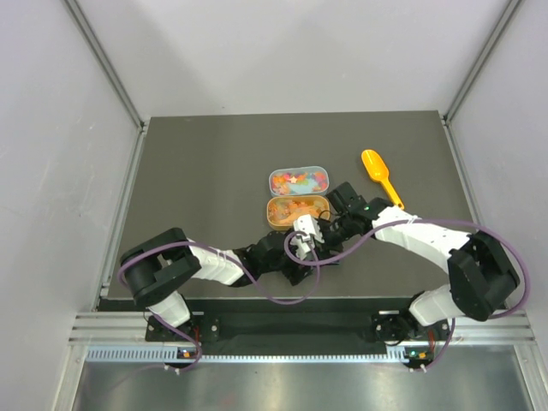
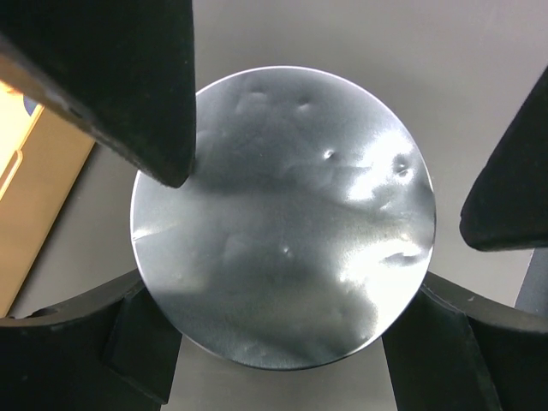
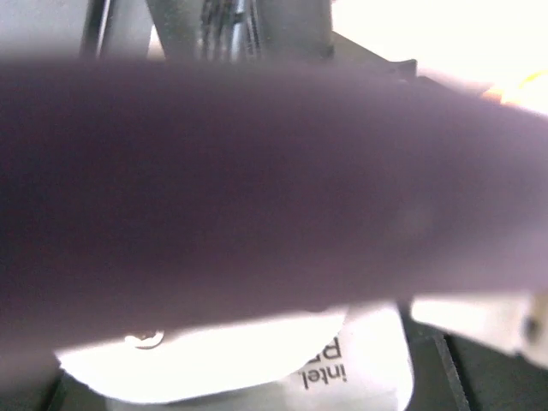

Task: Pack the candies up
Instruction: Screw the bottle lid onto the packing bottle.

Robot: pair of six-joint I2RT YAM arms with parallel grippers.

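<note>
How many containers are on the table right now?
2. The clear tray holding multicoloured candies lies farther back; the orange tray sits right beside its near side. The left arm and right arm may hide more.

Dark table [image 1: 197, 171] bears a tin [image 1: 271, 181] of candies [image 1: 298, 180], another tin [image 1: 270, 212] and an orange scoop [image 1: 380, 175].
</note>
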